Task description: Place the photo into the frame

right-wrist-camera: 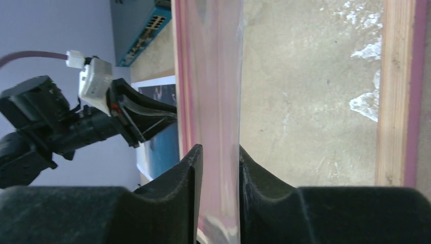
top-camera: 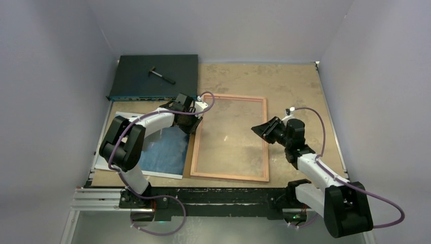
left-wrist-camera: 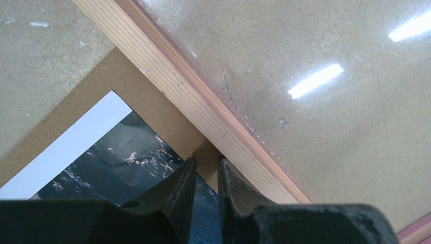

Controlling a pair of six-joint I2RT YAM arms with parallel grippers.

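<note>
photo (top-camera: 166,152): lies face up at the near left of the table (top-camera: 300,91), on a brown board (left-wrist-camera: 133,92), just beside the frame's left rail. It is not yet in the frame.
photo, handling: looks thin, light and floppy, with a glossy face that fingers would likely slide on. Lying flat, it gives little to catch. The pale border at a corner or free edge seems the best place to pinch, gently, so it does not crease.
frame (top-camera: 228,177): lies flat in the middle of the table, with bare table showing through its clear pane (top-camera: 228,137).
frame, handling: probably stiff and fairly light. The rails are the safe hold, since the pane looks easy to scratch or smudge.
right claw (right-wrist-camera: 217,163): above the frame, near its right rail. I cannot tell whether it is pressing.
left claw (left-wrist-camera: 207,174): low over the frame's left rail near the middle of its length, fingers a narrow slit apart with brown board showing between them. I cannot tell whether it grips anything.
box (top-camera: 155,76): dark and flat, at the far left corner, close to the frame.
tool (top-camera: 161,74): small, lying on top of the box.
</note>
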